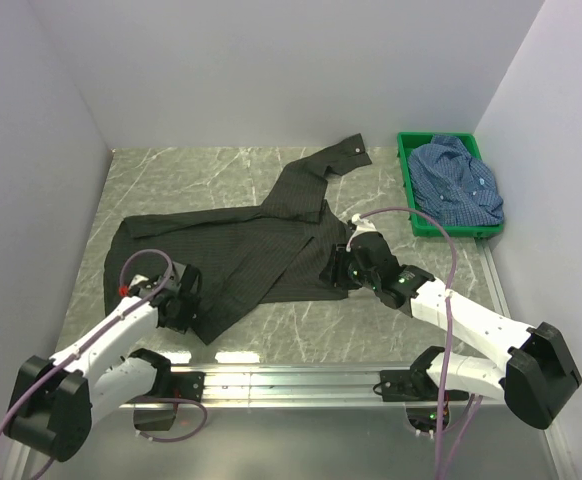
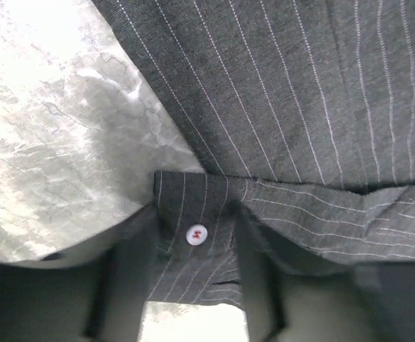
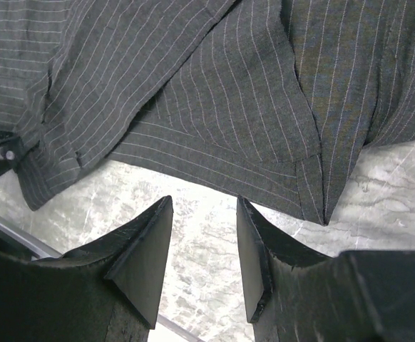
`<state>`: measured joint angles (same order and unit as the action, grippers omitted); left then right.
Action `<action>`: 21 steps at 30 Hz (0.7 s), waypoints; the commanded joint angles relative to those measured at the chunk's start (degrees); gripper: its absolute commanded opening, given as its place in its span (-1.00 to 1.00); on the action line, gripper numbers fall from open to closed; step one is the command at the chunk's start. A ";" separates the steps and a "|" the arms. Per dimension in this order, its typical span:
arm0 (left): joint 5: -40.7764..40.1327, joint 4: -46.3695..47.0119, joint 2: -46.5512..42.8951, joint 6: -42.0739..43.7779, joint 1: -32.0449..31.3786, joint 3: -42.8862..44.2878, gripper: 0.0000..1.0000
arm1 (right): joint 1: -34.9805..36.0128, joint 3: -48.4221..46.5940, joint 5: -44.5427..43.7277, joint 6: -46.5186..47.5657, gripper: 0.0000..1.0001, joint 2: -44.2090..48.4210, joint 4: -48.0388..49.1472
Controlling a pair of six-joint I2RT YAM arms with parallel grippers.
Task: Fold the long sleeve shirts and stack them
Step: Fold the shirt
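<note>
The black striped long sleeve shirt [image 1: 251,250] lies spread on the marble table, one sleeve reaching toward the back right. My left gripper [image 1: 183,300] is at its near left corner. In the left wrist view its jaws [image 2: 195,214] stand apart on either side of a narrow strip of the shirt [image 2: 300,85] with a white button [image 2: 196,234]. My right gripper [image 1: 343,268] is at the shirt's near right edge. It is open [image 3: 204,203] over bare table, with the hem [image 3: 214,92] just ahead of its fingertips. The blue checked shirt [image 1: 458,180] lies crumpled in the crate.
A green plastic crate [image 1: 408,190] stands at the back right against the wall. White walls close the table on the left, back and right. A metal rail [image 1: 291,380] runs along the near edge between the arm bases.
</note>
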<state>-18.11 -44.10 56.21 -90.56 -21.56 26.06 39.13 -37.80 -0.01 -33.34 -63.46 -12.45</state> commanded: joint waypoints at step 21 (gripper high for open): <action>-10.10 -7.05 9.35 19.89 0.91 22.43 -0.99 | -4.93 -5.70 1.48 -2.51 -0.06 -9.92 1.37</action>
<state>-22.52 -48.73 64.75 -77.36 -20.80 42.28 37.36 -40.91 -1.06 -33.47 -71.11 -12.56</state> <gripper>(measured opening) 0.034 0.476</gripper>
